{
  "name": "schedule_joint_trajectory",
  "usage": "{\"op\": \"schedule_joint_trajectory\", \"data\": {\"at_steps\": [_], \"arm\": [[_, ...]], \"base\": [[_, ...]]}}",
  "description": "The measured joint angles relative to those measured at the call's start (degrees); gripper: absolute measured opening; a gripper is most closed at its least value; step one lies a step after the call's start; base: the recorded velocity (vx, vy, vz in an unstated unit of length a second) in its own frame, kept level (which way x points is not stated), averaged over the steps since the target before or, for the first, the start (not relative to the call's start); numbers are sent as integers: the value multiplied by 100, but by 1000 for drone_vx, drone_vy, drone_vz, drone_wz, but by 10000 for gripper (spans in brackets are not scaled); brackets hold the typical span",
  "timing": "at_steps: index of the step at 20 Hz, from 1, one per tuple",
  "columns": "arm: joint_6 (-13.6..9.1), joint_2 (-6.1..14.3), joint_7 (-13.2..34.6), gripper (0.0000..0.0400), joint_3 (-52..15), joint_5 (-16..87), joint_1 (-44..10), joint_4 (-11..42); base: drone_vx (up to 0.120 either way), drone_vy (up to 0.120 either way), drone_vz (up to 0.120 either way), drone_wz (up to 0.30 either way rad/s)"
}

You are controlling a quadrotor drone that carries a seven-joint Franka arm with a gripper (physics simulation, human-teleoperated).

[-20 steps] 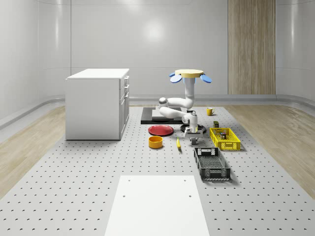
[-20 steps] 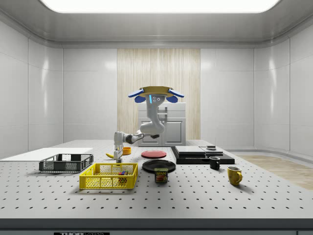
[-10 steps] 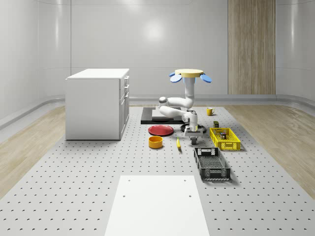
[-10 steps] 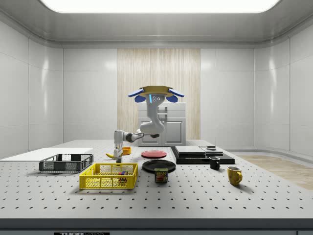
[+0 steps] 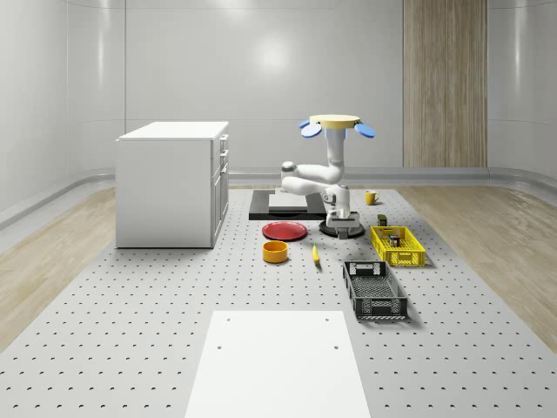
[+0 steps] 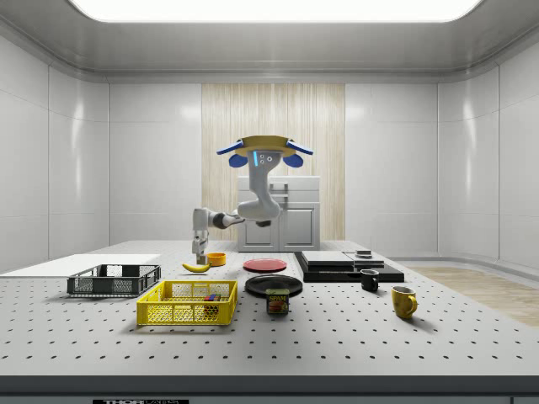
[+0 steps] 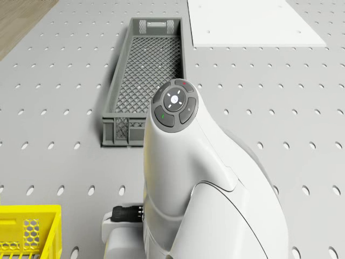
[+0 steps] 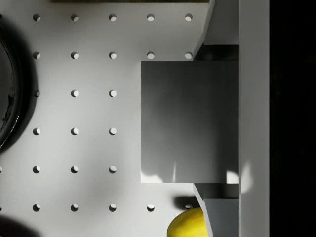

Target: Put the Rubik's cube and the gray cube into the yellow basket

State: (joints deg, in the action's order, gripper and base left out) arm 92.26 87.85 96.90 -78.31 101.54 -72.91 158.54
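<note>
**Gray cube's in the claw, now don't drop it on the way to the basket**

So you've got the drone (image 5: 338, 124) hovering over the counter (image 5: 174, 313), above the black plate (image 6: 274, 284), with the arm reaching down toward the yellow basket (image 5: 398, 246).

What I'd worry about: the basket is near but off to the side of the claw, so you have a sideways carry ahead. If the drone wobbles or you swing the arm fast, the gray cube (image 8: 190, 121) could slip out and land on the counter beside the banana (image 5: 315, 253) or in the black crate (image 5: 374, 290) instead. Let go too early and it clips the basket's rim.

The claw (image 5: 342, 232) hangs above the counter, between the black plate and the basket. From the wrist view the fingers (image 8: 222, 29) are closed partway, pressed against two opposite sides of the gray cube, which is lifted off the counter. Looks like a square grip to me.

The Rubik's cube (image 6: 209, 298) seems to be sitting in the basket already.
</note>
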Motion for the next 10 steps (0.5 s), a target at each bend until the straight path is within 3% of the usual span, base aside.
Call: {"op": "schedule_joint_trajectory", "data": {"at_steps": [2, 6, 10], "arm": [[-1, 14, 3, 250, -38, -40, 0, 6], [10, 44, 7, 250, -79, -89, -2, 12], [29, 72, 11, 250, -97, -116, -6, 14]], "base": [[100, 20, 40, 0], [0, 120, 0, 0], [0, 120, 110, 0]]}}
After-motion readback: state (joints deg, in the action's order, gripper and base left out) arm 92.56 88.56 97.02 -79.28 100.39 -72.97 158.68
